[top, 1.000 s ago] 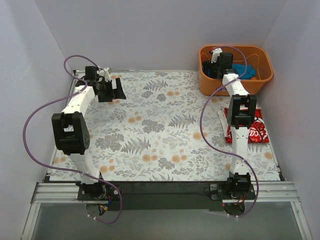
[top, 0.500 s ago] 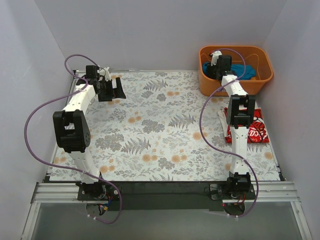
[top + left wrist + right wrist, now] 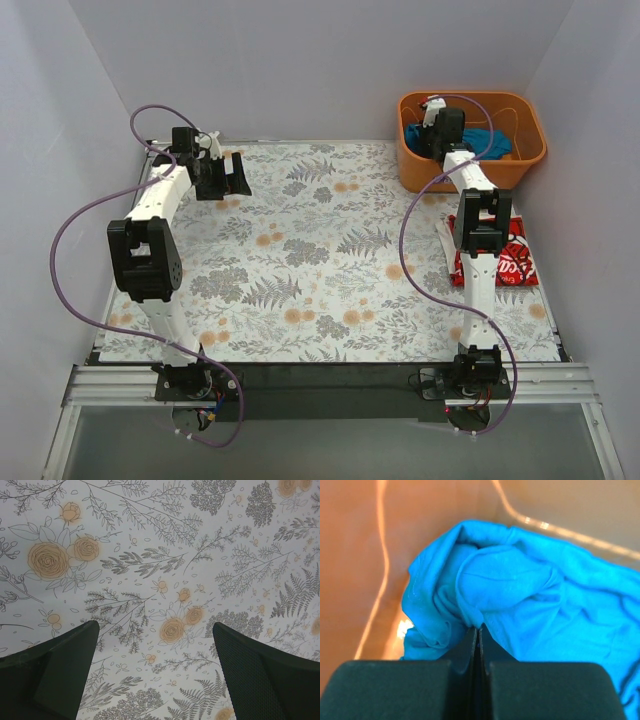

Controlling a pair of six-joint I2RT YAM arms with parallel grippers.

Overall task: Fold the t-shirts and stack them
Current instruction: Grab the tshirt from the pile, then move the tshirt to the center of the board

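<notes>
Right wrist: right gripper (image 3: 478, 629) pinches the teal-blue t-shirt (image 3: 530, 595) — jaws closed; left gripper (image 3: 155, 627) gapes.

Two t-shirts (image 3: 493, 141) (image 3: 516, 264), one basket (image 3: 520, 170)

Blue shirt (image 3: 520, 595): bright blue all over, no print, filling the middle and right of the right wrist view.
Red shirt (image 3: 515, 262): red with white letters, at the right edge of the top view.
Basket (image 3: 525, 165): orange, in the upper right of the top view.
Table cover (image 3: 320, 250): pale grey-white with grey ferns, leaves and soft orange roses.
Left arm (image 3: 165, 195) and right arm (image 3: 480, 280): white with black parts.
Left gripper (image 3: 155, 626) and right gripper (image 3: 477, 627): black.
Cables (image 3: 402, 240): purple.
Walls (image 3: 300, 70): pale grey-lilac, plain.
</notes>
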